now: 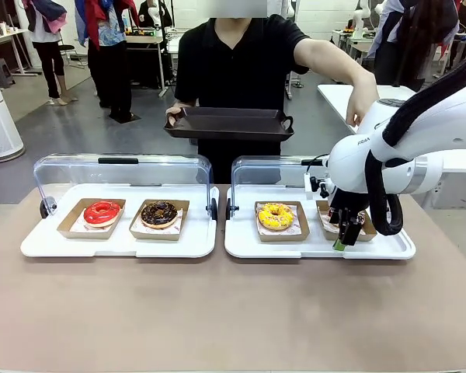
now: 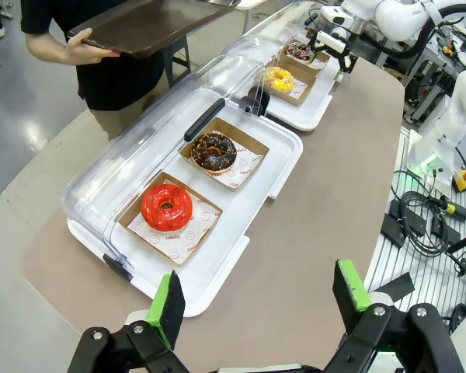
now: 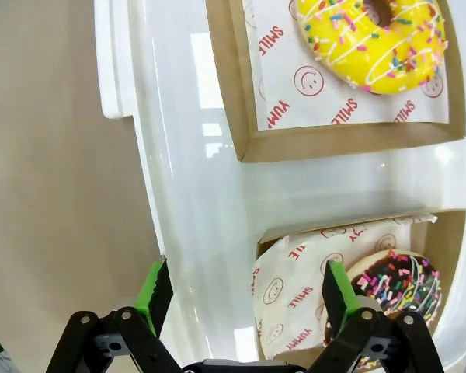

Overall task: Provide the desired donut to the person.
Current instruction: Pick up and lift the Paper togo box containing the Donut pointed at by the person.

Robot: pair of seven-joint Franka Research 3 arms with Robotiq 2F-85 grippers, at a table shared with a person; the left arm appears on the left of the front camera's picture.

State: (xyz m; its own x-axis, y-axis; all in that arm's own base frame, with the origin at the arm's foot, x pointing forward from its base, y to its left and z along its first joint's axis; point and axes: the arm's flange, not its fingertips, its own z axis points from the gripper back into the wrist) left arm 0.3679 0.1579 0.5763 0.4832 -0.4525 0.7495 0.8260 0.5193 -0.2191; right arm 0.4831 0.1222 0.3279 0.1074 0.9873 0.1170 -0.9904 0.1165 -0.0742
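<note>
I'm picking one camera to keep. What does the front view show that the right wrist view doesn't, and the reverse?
Front, not wrist: the person holding a dark tray, the red donut, the dark donut, two clear lids. Wrist, not front: SMILE print on the papers, more of the sprinkled donut. Both: the yellow donut, the white tray, the open right gripper.

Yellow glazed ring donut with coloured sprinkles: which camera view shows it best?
The right wrist view: the yellow glazed ring donut with coloured sprinkles is close, its white stripes clear, though cut at the top. The front view shows the donut whole but small, in a brown cardboard tray. The left wrist view shows it far off.
</note>
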